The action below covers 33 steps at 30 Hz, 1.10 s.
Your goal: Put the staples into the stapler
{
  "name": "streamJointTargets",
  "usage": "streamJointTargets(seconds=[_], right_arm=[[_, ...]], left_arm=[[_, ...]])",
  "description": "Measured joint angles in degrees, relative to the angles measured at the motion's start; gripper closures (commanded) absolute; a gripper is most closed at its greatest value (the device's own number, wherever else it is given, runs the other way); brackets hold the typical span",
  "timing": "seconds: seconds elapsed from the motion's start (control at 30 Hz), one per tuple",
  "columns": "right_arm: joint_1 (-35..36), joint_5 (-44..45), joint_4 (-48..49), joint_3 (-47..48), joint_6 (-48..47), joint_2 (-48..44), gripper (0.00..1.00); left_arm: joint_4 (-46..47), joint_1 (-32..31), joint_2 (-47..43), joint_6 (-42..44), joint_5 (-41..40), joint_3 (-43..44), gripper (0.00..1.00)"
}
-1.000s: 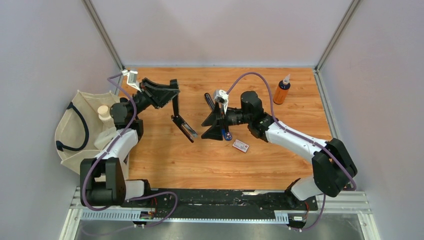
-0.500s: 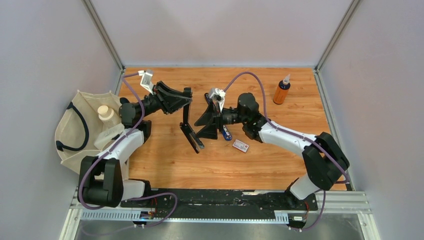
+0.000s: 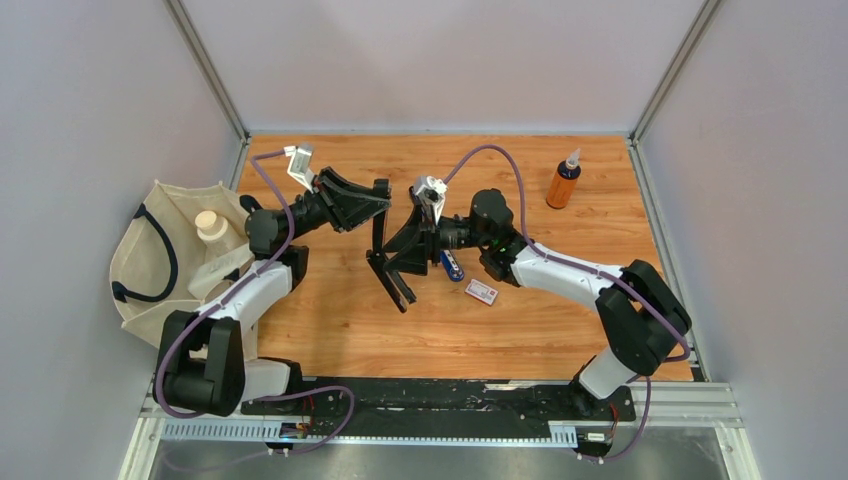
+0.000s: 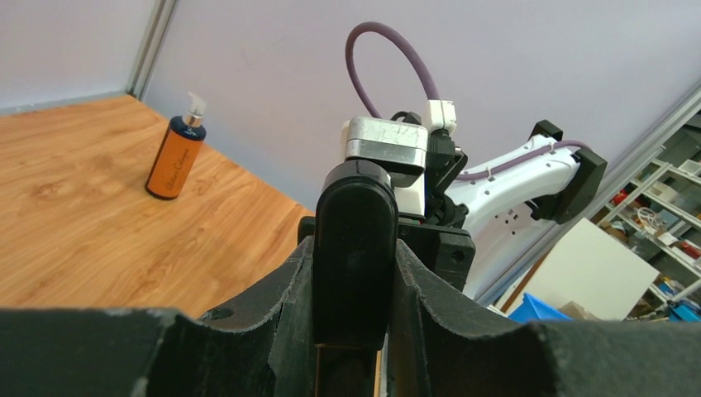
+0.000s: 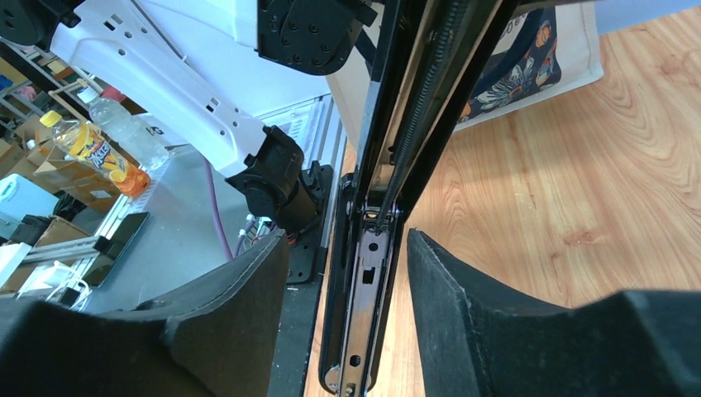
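Observation:
The black stapler hangs swung open above the middle of the table. My left gripper is shut on its upright top arm, whose rounded end fills the space between the fingers. My right gripper is open around the stapler's hanging lower part. In the right wrist view the silvery magazine channel runs between the two fingers, with a gap on each side. The staples box, white with a red label, lies on the table to the right of the stapler. No loose staple strip shows.
A small blue object lies between the stapler and the staples box. An orange bottle stands at the back right. A cream tote bag with a cream-capped bottle lies off the table's left edge.
My left arm has carried the open stapler right, towards the table's middle. My right gripper has moved left around the stapler's lower part, and its jaws have narrowed.

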Motion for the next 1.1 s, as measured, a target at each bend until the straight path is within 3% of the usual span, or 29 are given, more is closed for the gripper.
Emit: streamJointTargets(seconds=[0.3, 0.47, 0.77, 1.1], right_arm=[[0.5, 1.0, -0.3, 0.0, -1.0, 1.4, 0.53], [1.0, 1.2, -1.1, 0.0, -1.7, 1.9, 0.73], [1.0, 1.3, -1.8, 0.0, -1.4, 1.9, 0.99], [0.8, 0.5, -1.7, 0.2, -1.2, 1.9, 1.00]], left_arm=[[0.0, 0.0, -0.5, 0.0, -1.4, -0.3, 1.00], [0.0, 0.0, -0.5, 0.0, -1.6, -0.3, 1.00], [0.4, -0.2, -0.5, 0.1, -1.5, -0.3, 1.00], [0.4, 0.0, -0.9, 0.1, -1.5, -0.3, 1.00]])
